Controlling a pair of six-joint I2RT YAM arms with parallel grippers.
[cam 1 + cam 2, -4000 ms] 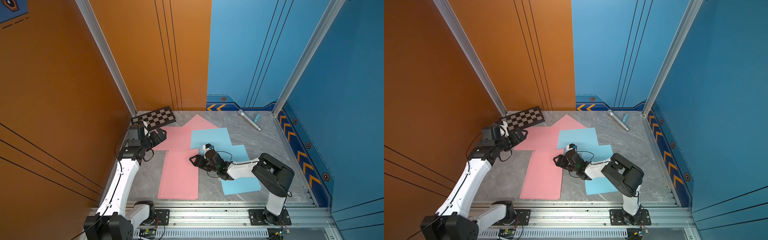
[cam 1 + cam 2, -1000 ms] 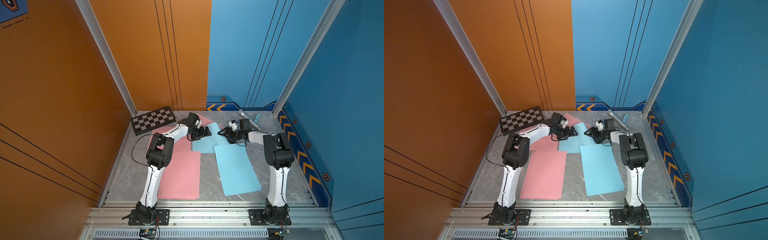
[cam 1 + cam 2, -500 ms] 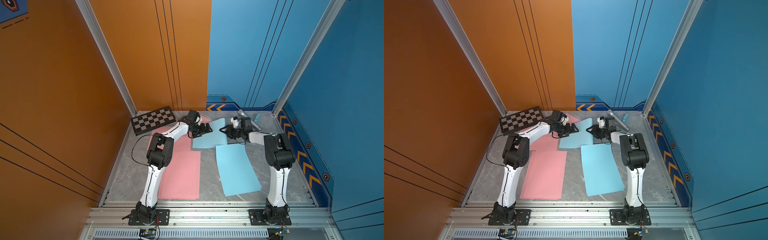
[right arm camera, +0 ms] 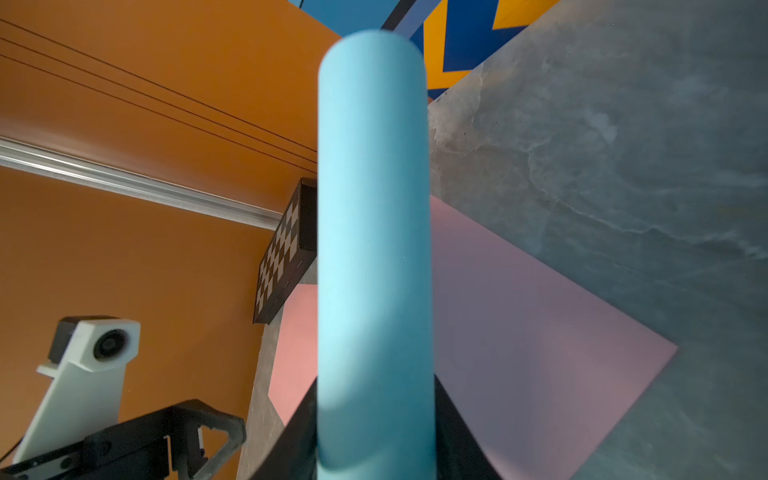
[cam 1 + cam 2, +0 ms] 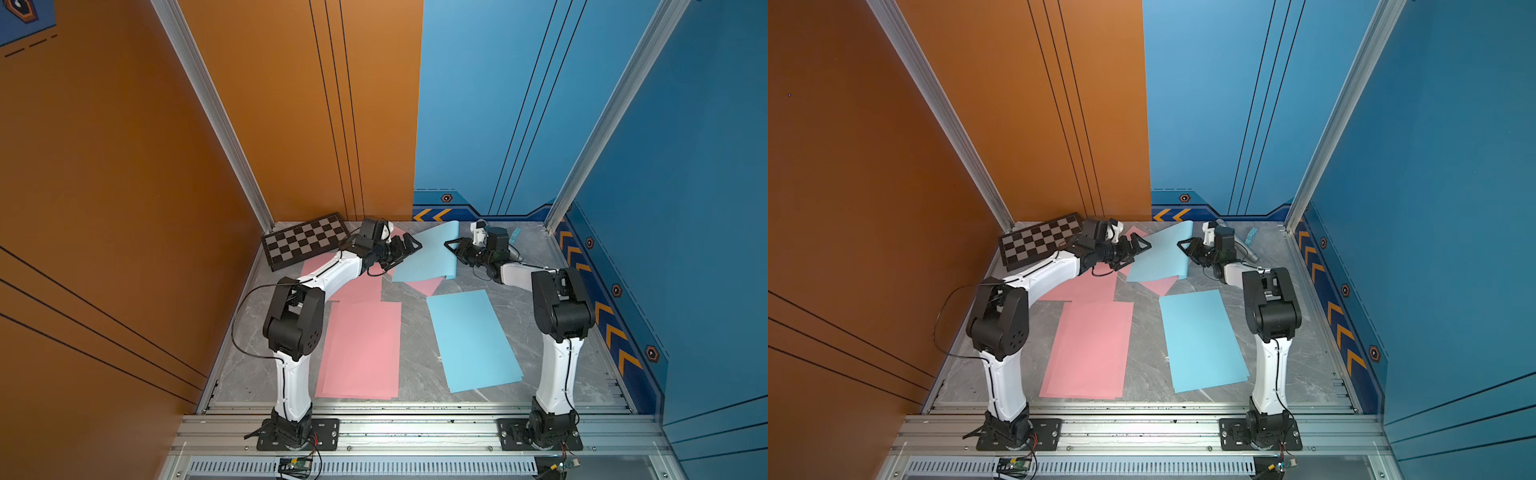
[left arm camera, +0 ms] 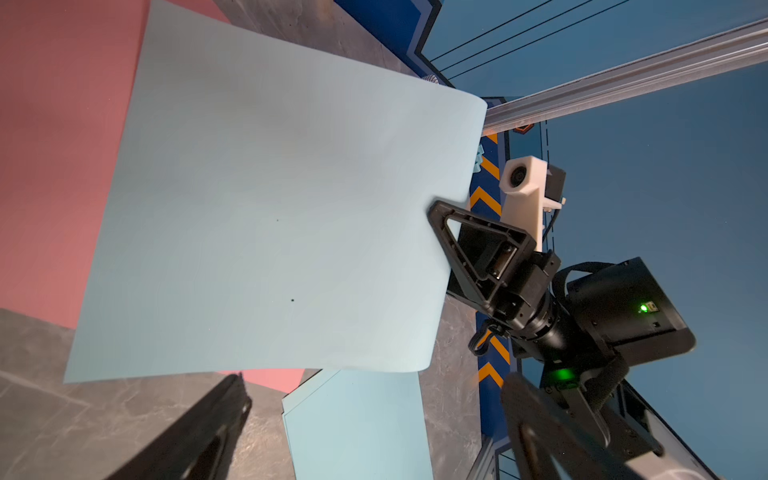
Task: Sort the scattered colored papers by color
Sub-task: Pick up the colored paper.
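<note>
**Paper in five spots, three odd items, two arms**

Pink paper lies in three places: a front pink pile (image 5: 361,349), a second pink sheet (image 5: 361,291) and a half-covered pink sheet (image 5: 428,284). Blue paper shows in two: a raised blue sheet (image 5: 428,257) and a front blue pile (image 5: 473,340). How many sheets each pile holds cannot be told. There is one checkered board (image 5: 305,245), one small blue block (image 5: 515,234) and one silver rod (image 5: 1248,252). There are two robot arms, the left arm (image 5: 291,324) and the right arm (image 5: 561,311).

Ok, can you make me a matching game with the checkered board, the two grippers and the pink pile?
Things:
1. checkered board
2. left gripper
3. right gripper
4. pink pile

States:
A. pinching the lifted blue sheet
B. lying flat at the front
C. open, holding nothing
D. in the far left corner

Pairs: 1-D, 2-C, 3-A, 4-B.
</note>
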